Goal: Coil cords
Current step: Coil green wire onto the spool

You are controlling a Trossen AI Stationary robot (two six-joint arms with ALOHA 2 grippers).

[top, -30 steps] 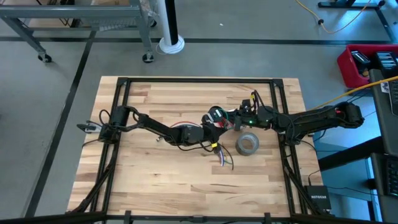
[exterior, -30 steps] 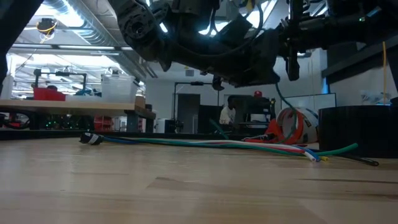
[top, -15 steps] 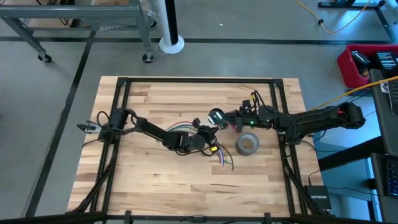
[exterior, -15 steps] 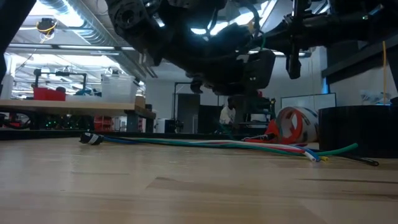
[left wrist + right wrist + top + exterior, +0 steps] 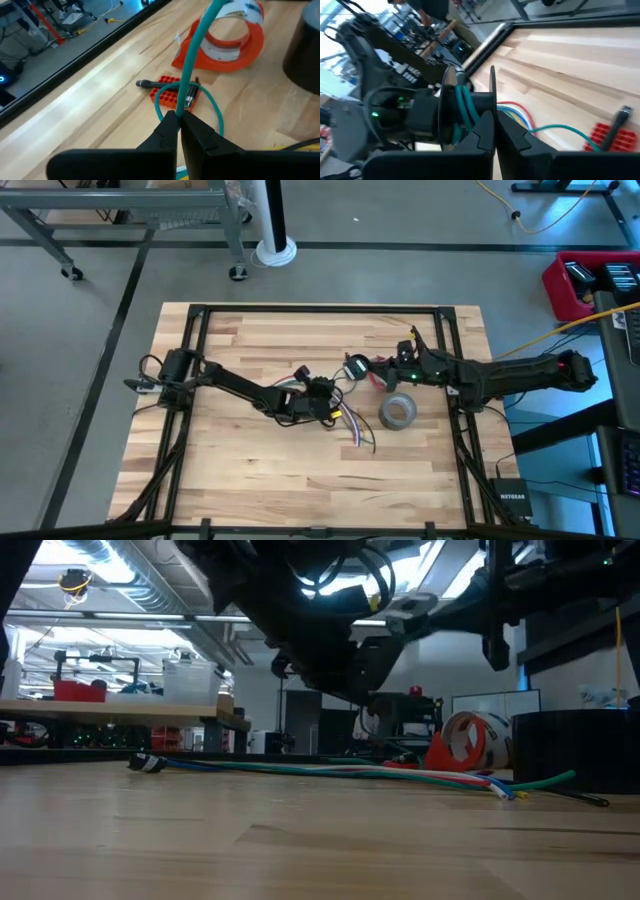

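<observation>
My left gripper (image 5: 179,116) is shut on the dark green wire (image 5: 192,60) above the table's middle (image 5: 330,393). The wire makes a small loop (image 5: 212,107) beyond the fingers. My right gripper (image 5: 495,131) is shut at a dark spool (image 5: 467,107), which has turns of green wire (image 5: 462,115) wound on it. The spool also shows in the high view (image 5: 353,365). The multicoloured bundle (image 5: 400,773) lies flat along the table, its ends (image 5: 358,435) near the grey tape roll. My left gripper pinches the green wire (image 5: 181,102) between its two fingertips. The wire runs on from the fingers, drawn fairly straight, up and away toward the spool. My right gripper has the spool's thin round flange (image 5: 492,97) between its two fingers, edge-on. The spool is clear of the table.
A grey tape roll (image 5: 398,412) lies near the right gripper. A red-and-white tape dispenser (image 5: 235,32) and a small red piece (image 5: 172,95) with a dark pin lie on the table past the left gripper. A black frame (image 5: 320,308) borders the table.
My left gripper has gone toward the table's left edge, away from the spool, keeping the green wire in its hold. My right gripper has stayed nearly where it was with the spool.
</observation>
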